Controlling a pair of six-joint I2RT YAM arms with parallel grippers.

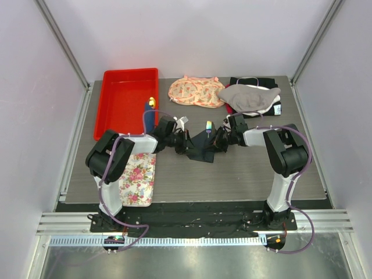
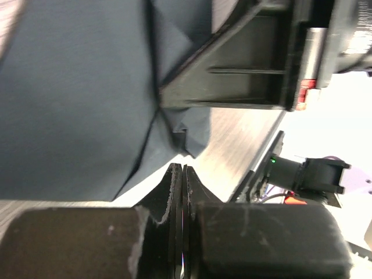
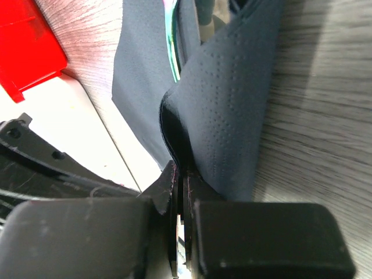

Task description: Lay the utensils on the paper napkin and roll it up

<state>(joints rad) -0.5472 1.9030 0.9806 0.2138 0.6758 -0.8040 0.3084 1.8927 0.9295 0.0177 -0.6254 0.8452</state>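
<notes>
The dark navy paper napkin [image 1: 202, 145] lies crumpled and partly folded up at the table's middle, between my two grippers. It also shows in the left wrist view [image 2: 70, 104] and in the right wrist view [image 3: 232, 87]. One utensil tip with an iridescent sheen [image 1: 209, 125] sticks out of its far side, and its edge shows inside the fold [image 3: 172, 55]. The rest of the utensils is hidden. My right gripper [image 1: 216, 142] [image 3: 181, 171] is shut on a raised fold of the napkin. My left gripper [image 1: 185, 144] [image 2: 182, 170] is shut at the napkin's left edge, with nothing seen between its jaws.
A red tray [image 1: 125, 99] holding a blue yellow-tipped stick [image 1: 150, 107] stands at the back left. A floral tray [image 1: 138, 179] lies front left. An orange patterned cloth [image 1: 195, 92] and a grey cloth [image 1: 250, 97] on folded black cloth [image 1: 256, 82] lie at the back.
</notes>
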